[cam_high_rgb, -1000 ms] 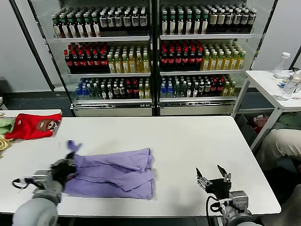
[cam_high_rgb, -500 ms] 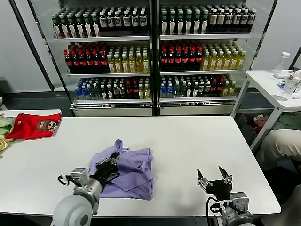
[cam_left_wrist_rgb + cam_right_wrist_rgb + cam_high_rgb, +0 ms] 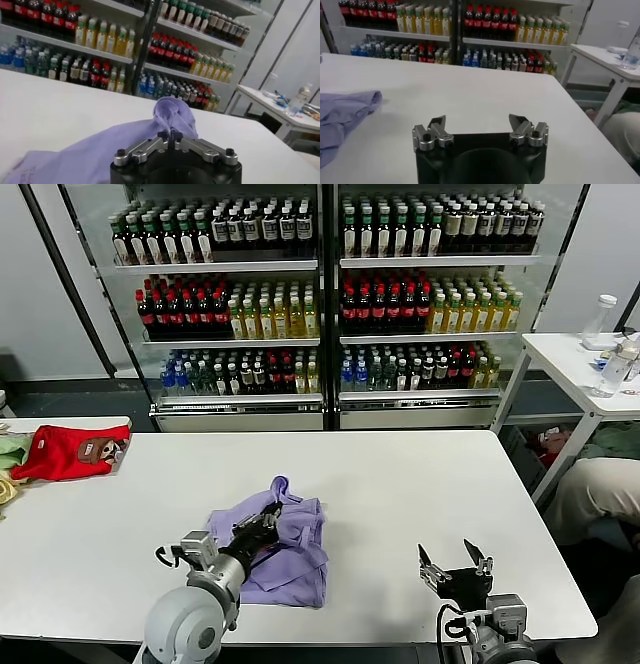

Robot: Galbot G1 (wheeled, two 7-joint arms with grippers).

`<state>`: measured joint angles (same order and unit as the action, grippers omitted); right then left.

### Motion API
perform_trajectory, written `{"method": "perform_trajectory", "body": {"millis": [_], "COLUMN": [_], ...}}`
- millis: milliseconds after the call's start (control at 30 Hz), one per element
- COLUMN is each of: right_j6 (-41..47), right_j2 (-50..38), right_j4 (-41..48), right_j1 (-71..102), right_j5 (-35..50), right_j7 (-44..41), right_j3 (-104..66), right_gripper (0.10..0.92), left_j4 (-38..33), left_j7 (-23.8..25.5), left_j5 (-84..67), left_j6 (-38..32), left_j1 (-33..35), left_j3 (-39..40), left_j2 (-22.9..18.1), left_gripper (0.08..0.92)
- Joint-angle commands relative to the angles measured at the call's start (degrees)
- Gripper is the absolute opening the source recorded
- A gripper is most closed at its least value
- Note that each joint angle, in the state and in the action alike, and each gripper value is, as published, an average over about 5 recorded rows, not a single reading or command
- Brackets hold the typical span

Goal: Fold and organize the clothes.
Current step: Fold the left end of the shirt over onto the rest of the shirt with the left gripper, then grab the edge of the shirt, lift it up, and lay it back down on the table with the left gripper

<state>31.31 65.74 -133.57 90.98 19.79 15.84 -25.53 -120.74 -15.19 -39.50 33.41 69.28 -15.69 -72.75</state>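
The lavender T-shirt (image 3: 285, 546) lies partly folded on the white table (image 3: 400, 484), near its front middle. My left gripper (image 3: 266, 518) is shut on a bunched edge of the shirt and holds it lifted over the rest of the cloth. In the left wrist view the fabric (image 3: 172, 116) is pinched between the closed fingers of the left gripper (image 3: 170, 135). My right gripper (image 3: 455, 562) is open and empty, low near the table's front right. Its wrist view shows the right gripper (image 3: 479, 131) with spread fingers and the shirt's edge (image 3: 345, 112) off to one side.
A red garment with a brown patch (image 3: 72, 452) lies at the table's far left, with pale green and yellow cloth (image 3: 8, 464) beside it. Drink shelves (image 3: 320, 294) stand behind the table. A second white table (image 3: 585, 364) with bottles stands at the right.
My left gripper has carried the shirt's left edge rightwards across the garment, folding it over. The shirt now covers less table. The right gripper has not moved.
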Motion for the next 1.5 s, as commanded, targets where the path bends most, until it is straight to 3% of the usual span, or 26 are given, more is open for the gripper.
{"method": "perform_trajectory", "body": {"millis": [33,267,433,633,900,1500], "right_j6": [0.0,0.0,0.1,-0.1,-0.5,-0.3], "right_j2": [0.0,-0.6,-1.5,-1.4,-1.0,-0.6], "right_j4": [0.1,-0.1,0.1,1.1,1.8,2.2], "right_j1": [-0.1,-0.3,-1.5,-3.9,-4.6,-4.1], "right_j5": [-0.1,-0.1,0.1,0.2,-0.1,-0.4], "right_j7": [0.0,-0.1,-0.3,-0.6,-0.9,-0.9], "right_j3": [0.3,0.6,1.0,2.6,2.6,1.3], "right_gripper": [0.823,0.823,0.823,0.823,0.823,0.823], "left_j4": [4.8,-0.1,-5.5,3.6,9.5,9.3], "left_j7": [0.2,3.1,5.4,7.4,8.2,8.7], "left_j5": [2.3,2.6,7.9,20.7,14.8,8.5], "left_j6": [-0.5,-7.1,-9.0,-10.0,-8.5,-5.3], "left_j1": [-1.6,-0.9,2.9,12.0,16.0,13.9], "left_j3": [4.3,5.0,-3.9,-17.6,-21.3,-17.1], "left_j2": [-2.3,-4.4,-0.1,5.1,4.1,2.3], "left_gripper": [0.113,0.253,0.400,0.573,0.790,0.816]}}
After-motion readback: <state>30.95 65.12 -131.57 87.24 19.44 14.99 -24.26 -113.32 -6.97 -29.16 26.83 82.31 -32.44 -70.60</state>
